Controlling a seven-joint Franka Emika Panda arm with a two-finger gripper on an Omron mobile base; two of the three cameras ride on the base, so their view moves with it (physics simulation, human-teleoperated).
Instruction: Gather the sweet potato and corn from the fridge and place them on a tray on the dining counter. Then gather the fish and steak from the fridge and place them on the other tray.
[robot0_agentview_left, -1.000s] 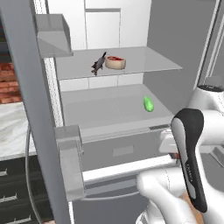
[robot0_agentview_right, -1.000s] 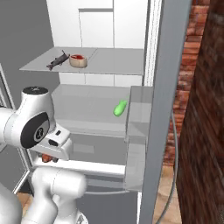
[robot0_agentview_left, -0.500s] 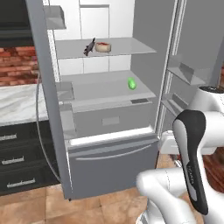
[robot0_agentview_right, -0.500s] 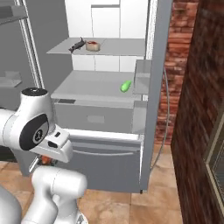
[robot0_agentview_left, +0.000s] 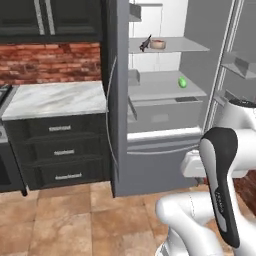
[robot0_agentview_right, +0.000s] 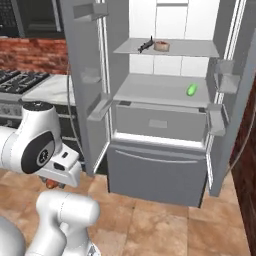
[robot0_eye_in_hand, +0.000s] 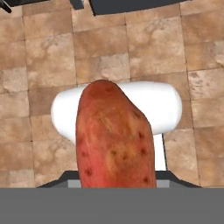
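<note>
1. Kitchen with a brown tile floor (robot0_eye_in_hand: 39, 57), red brick wall (robot0_agentview_left: 50, 62) and black cabinets (robot0_agentview_left: 60, 150) under a marble counter (robot0_agentview_left: 55, 97); a stove (robot0_agentview_right: 20, 80) sits off to the side in the right base view.
2. The fridge (robot0_agentview_right: 165, 95) stands with both doors wide open, grey shelves and a drawer showing inside.
3. On the upper shelf sits the steak (robot0_agentview_right: 161, 45), with the dark fish (robot0_agentview_right: 145, 46) just beside it.
4. The corn (robot0_agentview_right: 191, 90) lies on the shelf below, toward the right side, well apart from those two.
5. The sweet potato (robot0_eye_in_hand: 114, 140) is right up against the hand camera, pinched in the gripper (robot0_eye_in_hand: 116, 181); the fingertips show on either side of it.
6. In the right base view a bit of orange (robot0_agentview_right: 50, 184) peeks out under the white wrist, low down and well away from the fridge.
</note>
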